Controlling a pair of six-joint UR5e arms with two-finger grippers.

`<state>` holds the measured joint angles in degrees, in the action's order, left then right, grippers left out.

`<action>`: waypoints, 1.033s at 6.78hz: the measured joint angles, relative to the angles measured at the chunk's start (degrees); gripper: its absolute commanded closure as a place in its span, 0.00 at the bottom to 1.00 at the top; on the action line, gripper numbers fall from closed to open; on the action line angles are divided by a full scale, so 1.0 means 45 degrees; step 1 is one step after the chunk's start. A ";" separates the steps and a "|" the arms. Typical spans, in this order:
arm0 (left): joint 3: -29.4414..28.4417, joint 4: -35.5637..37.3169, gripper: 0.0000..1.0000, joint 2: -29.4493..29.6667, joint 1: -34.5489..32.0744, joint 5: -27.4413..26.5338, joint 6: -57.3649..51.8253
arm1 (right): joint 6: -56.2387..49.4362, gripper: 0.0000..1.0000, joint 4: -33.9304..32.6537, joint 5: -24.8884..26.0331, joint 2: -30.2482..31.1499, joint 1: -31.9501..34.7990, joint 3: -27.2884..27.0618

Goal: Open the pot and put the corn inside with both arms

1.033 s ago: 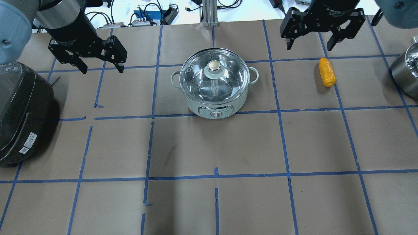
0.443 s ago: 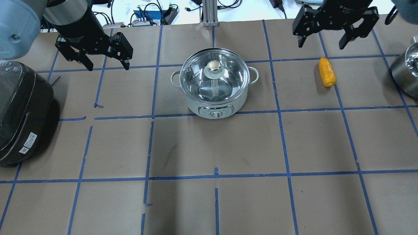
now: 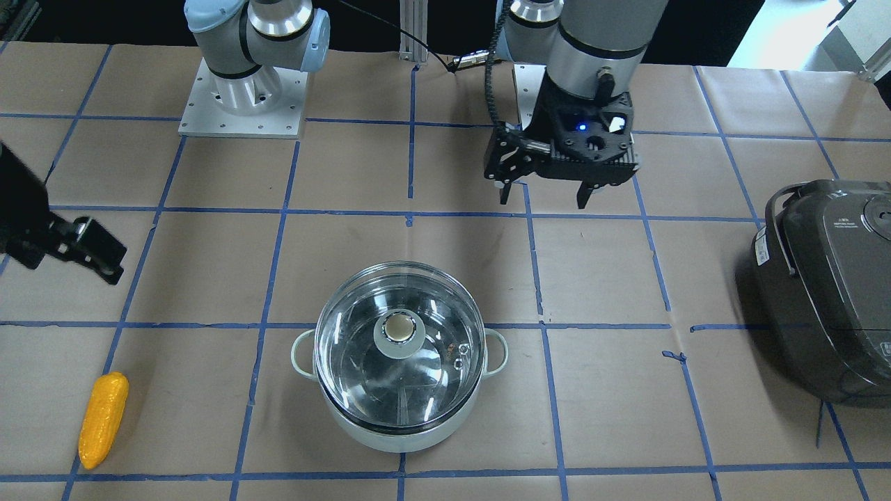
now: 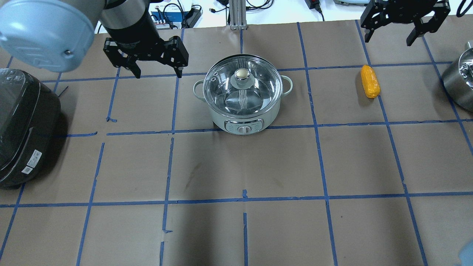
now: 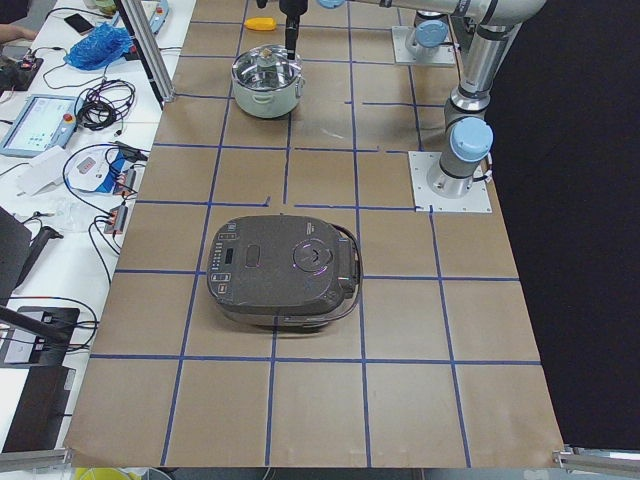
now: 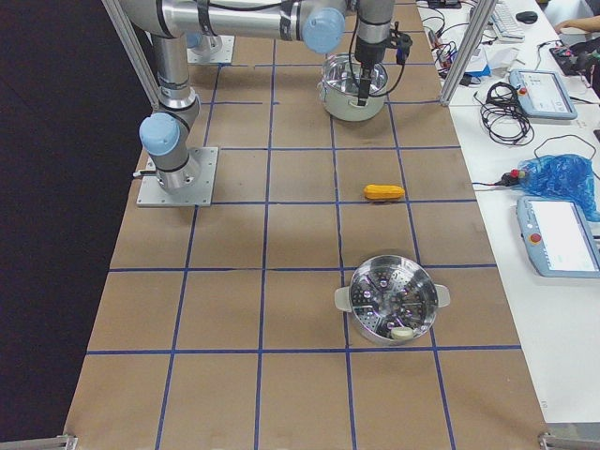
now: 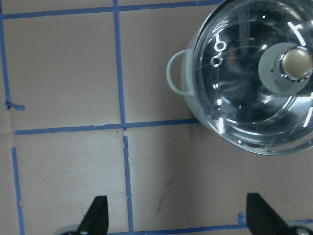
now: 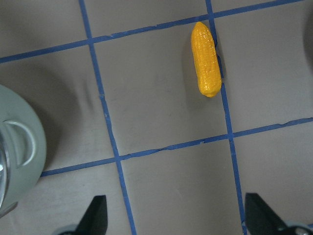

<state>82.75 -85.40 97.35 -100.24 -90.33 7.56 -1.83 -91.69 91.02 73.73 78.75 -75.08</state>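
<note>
The pale mint pot [image 4: 242, 107] stands mid-table with its glass lid [image 4: 255, 83] and pale knob [image 4: 242, 74] on; it also shows in the front view [image 3: 399, 417] and the left wrist view [image 7: 254, 73]. The yellow-orange corn [image 4: 370, 81] lies on the paper to the pot's right, also in the front view [image 3: 103, 419] and the right wrist view [image 8: 206, 59]. My left gripper [image 4: 159, 74] is open and empty, in the air just left of the pot. My right gripper [image 4: 388, 40] is open and empty, high in the air on my side of the corn.
A dark rice cooker [image 4: 26, 125] sits at the left edge. A steel steamer pot [image 4: 460, 81] sits at the right edge, also in the right side view [image 6: 392, 300]. A metal post [image 4: 236, 14] and cables stand behind the table.
My left gripper has moved right, toward the pot. My right gripper has moved right and toward the far edge, closer to the corn. Pot and corn have not moved.
</note>
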 measured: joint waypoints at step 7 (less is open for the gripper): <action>-0.2669 0.2349 0.00 0.4734 -0.2348 0.0207 0.3016 | -0.3477 0.00 -0.5769 0.0349 -0.4932 -0.1112 -0.0601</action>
<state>70.73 -74.83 118.66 -110.80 -89.40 21.13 -17.48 -117.65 92.59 51.54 73.75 -77.78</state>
